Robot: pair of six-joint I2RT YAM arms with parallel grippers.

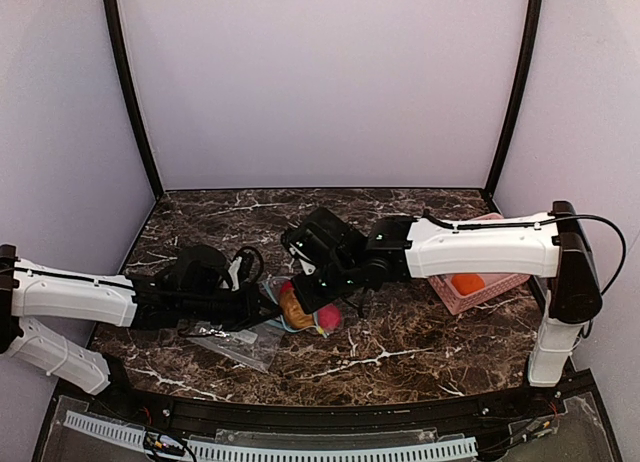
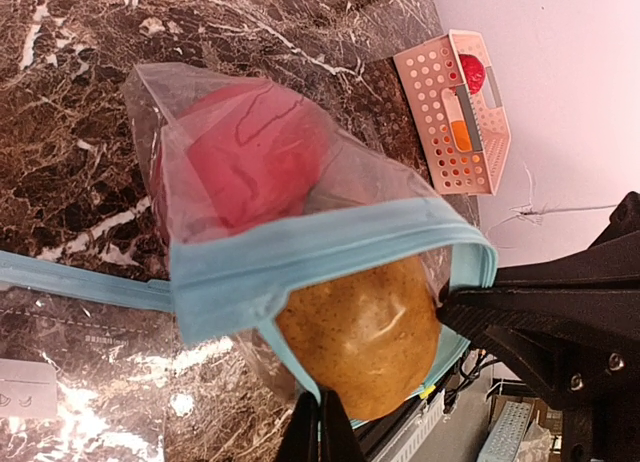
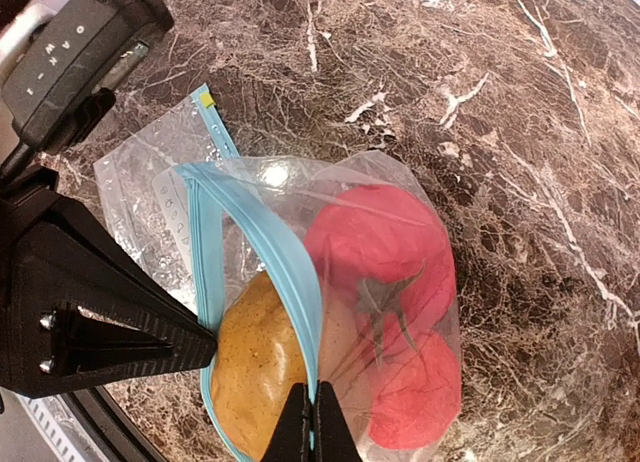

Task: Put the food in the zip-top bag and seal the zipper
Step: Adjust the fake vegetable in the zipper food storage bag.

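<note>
- Filling: we are clamping left gripper (image 2: 320, 437) and right gripper (image 3: 318, 422) shut on the zipper (image 3: 287, 254) of the zip-top bag (image 3: 440, 282), left of the pink basket (image 1: 500, 287).
- Next: we are likely freeing one for the basket's orange piece (image 1: 467, 282).

Top cam: fixed high behind the near edge, looks down across bench (image 1: 400, 352) to back wall (image 1: 320, 82), wide view. Wrist cams: both tight on zip-top bag (image 2: 260, 152), facing it from opposite sides. All three overlap there.
</note>
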